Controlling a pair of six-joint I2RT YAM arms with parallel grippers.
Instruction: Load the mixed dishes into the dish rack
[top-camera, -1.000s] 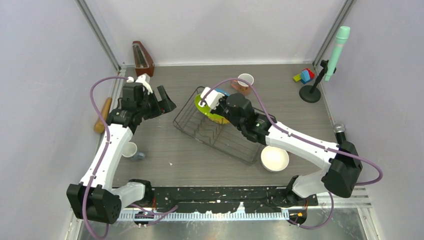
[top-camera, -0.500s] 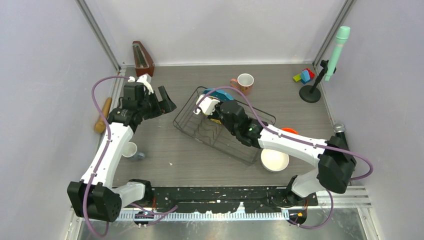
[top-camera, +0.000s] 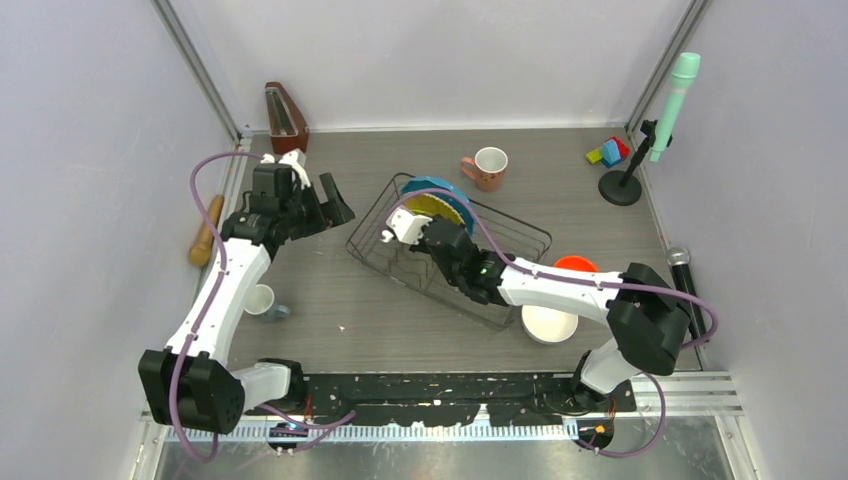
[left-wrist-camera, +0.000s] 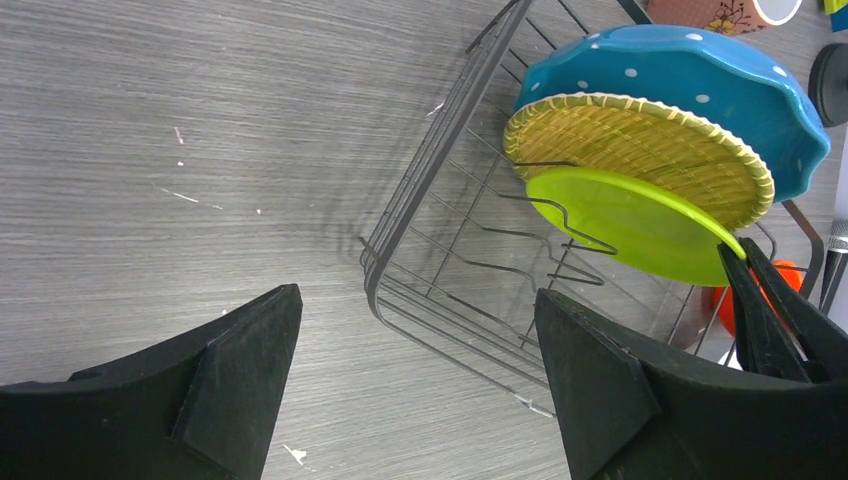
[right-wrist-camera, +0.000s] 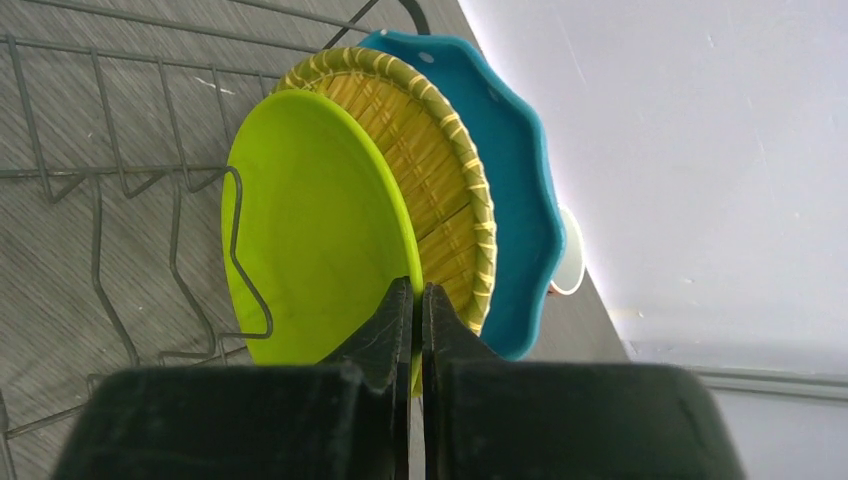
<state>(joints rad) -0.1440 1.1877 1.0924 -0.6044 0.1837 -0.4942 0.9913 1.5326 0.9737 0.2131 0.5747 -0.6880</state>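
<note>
Slotting the lime green plate (right-wrist-camera: 310, 230) upright in the dish rack (left-wrist-camera: 432, 160) beside the yellow-orange woven-look plate (right-wrist-camera: 445, 165); right gripper (right-wrist-camera: 415, 292) pinches its rim, left gripper (left-wrist-camera: 415, 295) hangs open; next, probably release without toppling it

White arms (top-camera: 222, 295), black joints (top-camera: 648, 325), seemingly purple cables (top-camera: 205, 165)

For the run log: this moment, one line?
right gripper: jaws shut on lime green plate | plate: in dish rack | left gripper: jaws open
</note>
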